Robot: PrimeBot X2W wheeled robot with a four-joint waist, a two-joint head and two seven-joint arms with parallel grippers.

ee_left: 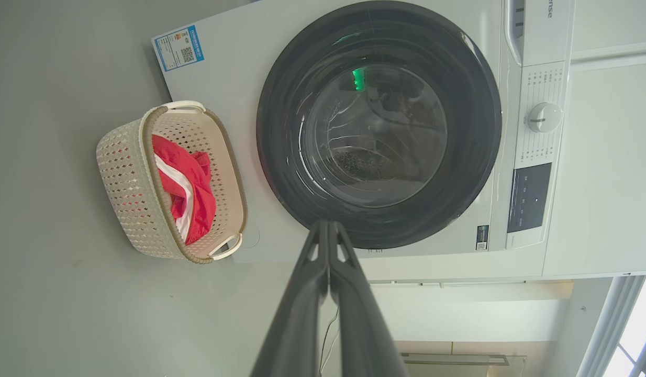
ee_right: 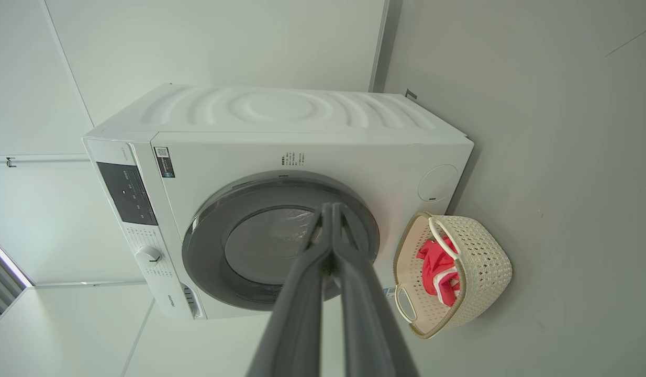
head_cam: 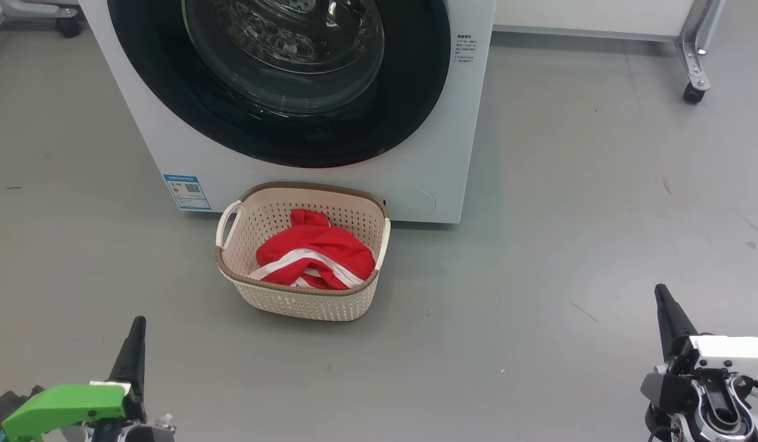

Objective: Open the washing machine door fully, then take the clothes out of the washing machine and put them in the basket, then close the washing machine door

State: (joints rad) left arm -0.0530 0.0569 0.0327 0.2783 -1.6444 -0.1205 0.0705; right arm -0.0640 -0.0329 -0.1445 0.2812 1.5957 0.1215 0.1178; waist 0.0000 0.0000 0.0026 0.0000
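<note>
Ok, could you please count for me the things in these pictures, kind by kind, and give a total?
washing machine: 1
washing machine door, shut: 1
basket: 1
heap of red clothes in the basket: 1 (how many garments cannot be told)
blue label: 1
pincers, both shut: 2, the left pincer and the right pincer
Total: 7

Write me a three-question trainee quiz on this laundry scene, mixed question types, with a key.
1. True or false: the large round black-rimmed glass door of the white front-loading washing machine is shut.
2. Where do the red white-striped clothes lie? A) inside the washing machine B) in the cream perforated plastic basket C) on the floor
3. Fill in: the left gripper and right gripper each have their fingers pressed ____.
Key: 1 true; 2 B; 3 together.
</note>
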